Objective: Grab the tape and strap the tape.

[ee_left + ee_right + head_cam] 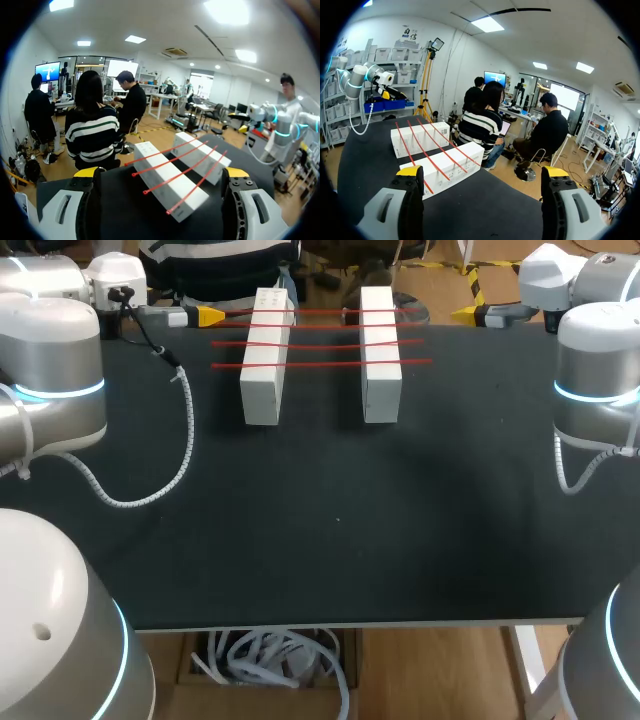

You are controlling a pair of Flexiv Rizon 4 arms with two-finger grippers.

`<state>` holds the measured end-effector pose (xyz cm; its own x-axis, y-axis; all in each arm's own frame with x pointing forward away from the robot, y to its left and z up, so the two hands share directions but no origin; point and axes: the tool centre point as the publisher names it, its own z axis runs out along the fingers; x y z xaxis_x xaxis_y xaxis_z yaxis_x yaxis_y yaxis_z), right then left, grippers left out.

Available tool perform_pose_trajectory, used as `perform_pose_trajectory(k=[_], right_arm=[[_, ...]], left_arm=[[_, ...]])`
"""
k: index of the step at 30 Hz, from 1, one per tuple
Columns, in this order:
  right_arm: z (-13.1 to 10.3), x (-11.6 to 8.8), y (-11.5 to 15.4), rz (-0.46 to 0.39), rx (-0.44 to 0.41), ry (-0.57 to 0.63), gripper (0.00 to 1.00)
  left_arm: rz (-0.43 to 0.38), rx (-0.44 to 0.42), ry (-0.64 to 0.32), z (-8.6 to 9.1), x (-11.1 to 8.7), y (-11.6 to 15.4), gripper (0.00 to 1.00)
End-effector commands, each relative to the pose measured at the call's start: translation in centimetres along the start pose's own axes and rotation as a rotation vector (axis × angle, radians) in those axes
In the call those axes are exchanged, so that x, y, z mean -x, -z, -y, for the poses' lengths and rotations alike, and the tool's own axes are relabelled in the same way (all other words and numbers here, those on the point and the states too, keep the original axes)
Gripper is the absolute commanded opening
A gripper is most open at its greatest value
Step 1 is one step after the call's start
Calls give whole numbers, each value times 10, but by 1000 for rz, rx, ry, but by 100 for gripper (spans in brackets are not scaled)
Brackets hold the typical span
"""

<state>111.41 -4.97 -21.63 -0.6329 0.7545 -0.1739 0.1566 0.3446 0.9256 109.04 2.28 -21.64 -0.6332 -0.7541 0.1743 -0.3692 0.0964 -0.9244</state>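
1. Black desk (320,540): 4 red tapes (320,343) lie across 2 white blocks (265,370) near its far edge.
2. At the far-left corner, my left claw (160,172) gapes wide, empty.
3. At the far-right corner, my right claw (481,171) likewise.

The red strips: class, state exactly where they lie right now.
In the head view, the red strips lie across the tops of two white blocks at the far side of the table, between the left gripper and the right gripper.
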Motion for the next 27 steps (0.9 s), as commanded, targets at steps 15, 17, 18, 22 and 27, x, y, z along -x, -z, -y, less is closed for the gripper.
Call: perform_pose_trajectory(k=[15,17,18,22,27], right_arm=[[0,0,0,0,-1,0,100],[0,0,0,0,-1,0,100],[0,0,0,0,-1,0,100],[0,0,0,0,-1,0,100],[0,0,0,0,-1,0,100]], left_arm=[[2,-6,-1,-1,0,-1,100],[-40,-13,-21,-6,-1,-1,100],[-52,-14,-35,-9,-1,-1,100],[-210,-23,-83,-23,0,0,100],[-305,-13,-189,-45,1,1,100]])
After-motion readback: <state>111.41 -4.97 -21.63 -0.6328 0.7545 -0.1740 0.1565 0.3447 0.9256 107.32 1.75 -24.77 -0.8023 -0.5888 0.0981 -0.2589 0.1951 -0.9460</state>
